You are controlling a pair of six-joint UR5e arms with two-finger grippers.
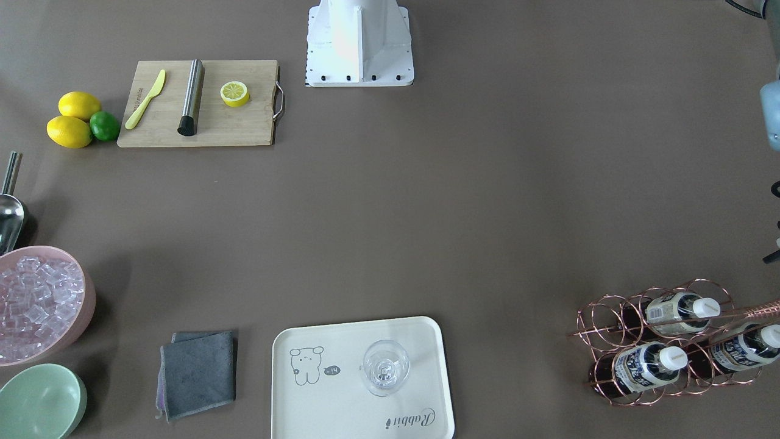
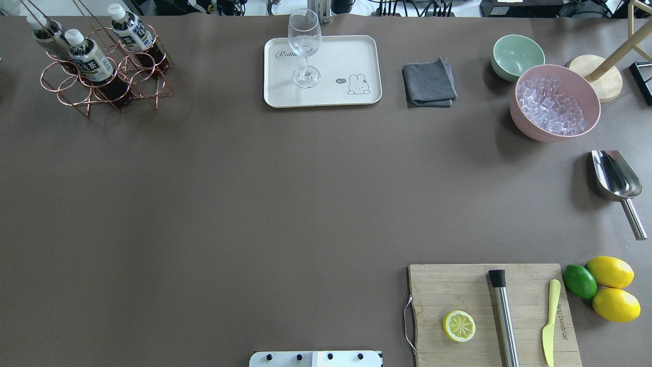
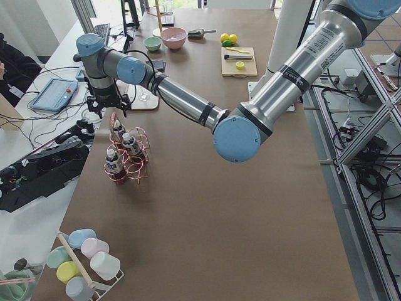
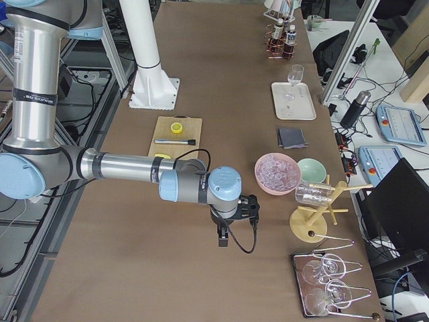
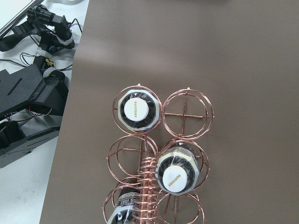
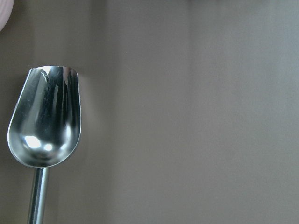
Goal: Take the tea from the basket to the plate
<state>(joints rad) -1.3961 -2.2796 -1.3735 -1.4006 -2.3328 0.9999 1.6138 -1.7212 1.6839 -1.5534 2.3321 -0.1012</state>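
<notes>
Brown surface (image 2: 254,204) carried the basket (image 5: 187,113) at one far corner and the plate (image 2: 356,56) well apart, at the middle of the far edge. Every tea (image 2: 89,58) stood in the basket, none on the plate. Left tool (image 3: 106,108) hung above the basket, and right tool (image 4: 226,231) hung beside the scoop (image 6: 44,121). Both were open.

Likely troubles: the coiled handle (image 5: 148,186) ran just beside two caps and might snag a finger. A bottle catching its ring could lift the light basket. A careless set-down could topple the glass (image 2: 304,35) on the plate.

Counted: three teas, six cells with three empty, one plate, one glass on the plate, one scoop, two tools.
</notes>
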